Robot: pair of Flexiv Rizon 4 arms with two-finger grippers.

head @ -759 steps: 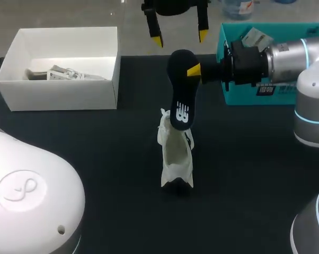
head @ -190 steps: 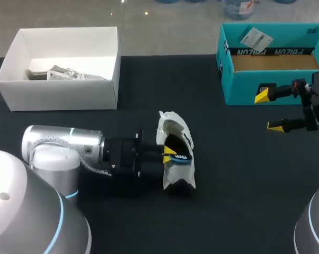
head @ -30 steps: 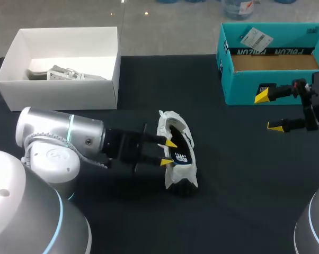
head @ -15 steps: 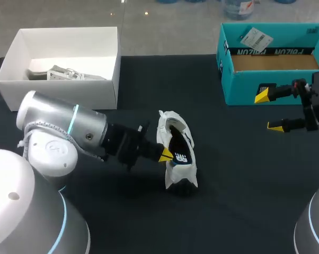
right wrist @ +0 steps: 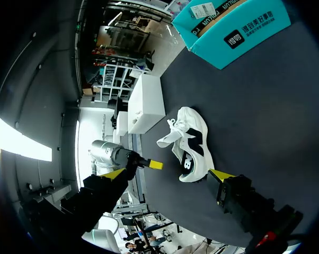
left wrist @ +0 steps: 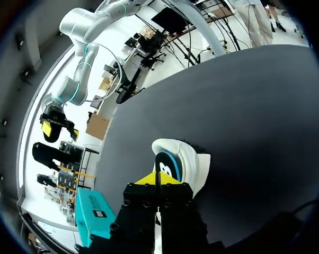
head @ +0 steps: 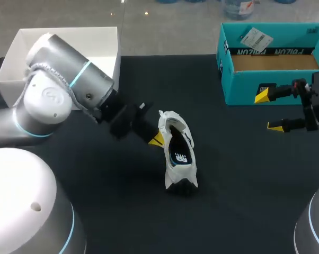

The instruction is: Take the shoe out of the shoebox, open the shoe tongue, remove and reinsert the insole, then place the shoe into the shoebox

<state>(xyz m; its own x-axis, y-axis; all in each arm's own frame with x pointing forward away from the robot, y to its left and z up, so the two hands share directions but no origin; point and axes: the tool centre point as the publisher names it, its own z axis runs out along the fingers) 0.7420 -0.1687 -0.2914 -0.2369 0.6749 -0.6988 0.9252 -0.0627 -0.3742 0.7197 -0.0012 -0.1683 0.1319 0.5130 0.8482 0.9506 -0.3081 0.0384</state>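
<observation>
A white shoe (head: 176, 159) sits mid-table, and a dark insole (head: 180, 155) with a white logo shows inside its opening. My left gripper (head: 156, 139) is shut with nothing in it, its yellow tips just beside the shoe's left side. In the left wrist view the closed tips (left wrist: 158, 179) point at the shoe (left wrist: 187, 160) just ahead. My right gripper (head: 269, 110) hangs open at the right, in front of the teal shoebox (head: 272, 84). The right wrist view shows the shoe (right wrist: 190, 142) ahead of its spread fingers (right wrist: 218, 180).
A white box (head: 59, 95) with paper and small items inside stands at the back left. The teal shoebox's inside shows brown card and a tag (head: 254, 38). Dark tabletop (head: 244, 185) stretches around the shoe.
The left gripper came down to the shoe and shut, then drew back out of the shoe toward the left. The insole is now in the shoe. The right arm has let go of the insole and moved off to the right.
</observation>
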